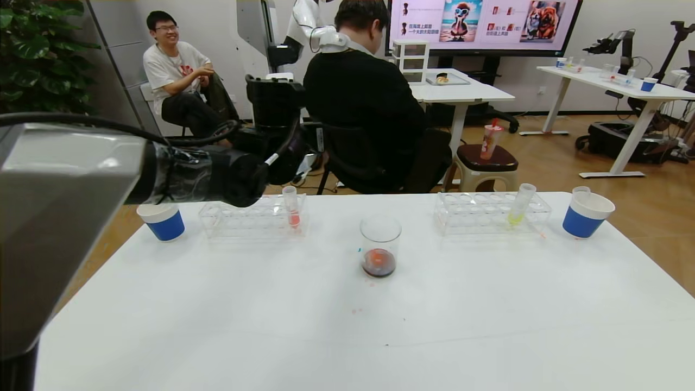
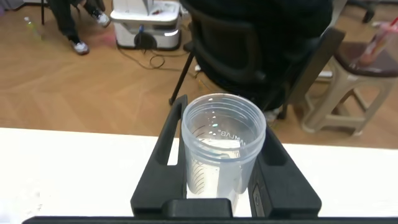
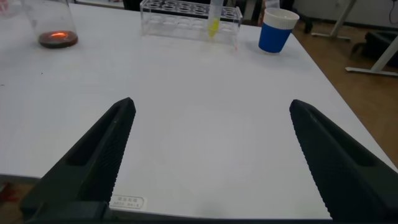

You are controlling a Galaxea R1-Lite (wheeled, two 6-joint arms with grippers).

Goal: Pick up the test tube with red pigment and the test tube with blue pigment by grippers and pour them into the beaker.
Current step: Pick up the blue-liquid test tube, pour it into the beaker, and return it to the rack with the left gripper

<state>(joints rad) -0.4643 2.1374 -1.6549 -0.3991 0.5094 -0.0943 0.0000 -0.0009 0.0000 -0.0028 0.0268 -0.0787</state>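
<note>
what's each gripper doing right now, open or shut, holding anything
Left gripper: closed on an empty clear test tube, held upright above the table's far edge.
Right gripper: open, empty, over the table.

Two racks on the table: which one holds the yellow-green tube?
The rack on the robot's right, near the right paper cup. Its tube holds yellow-green liquid; the left rack holds a pinkish-red tube.

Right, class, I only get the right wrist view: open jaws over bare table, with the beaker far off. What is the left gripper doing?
Observer: The left gripper is shut on an empty clear tube.
Operator: Where is that arm?
Observer: Raised at the table's far edge, near the left rack.
Operator: Any reddish tube on that side?
Observer: One, the pale red tube, standing in the left rack.
</note>
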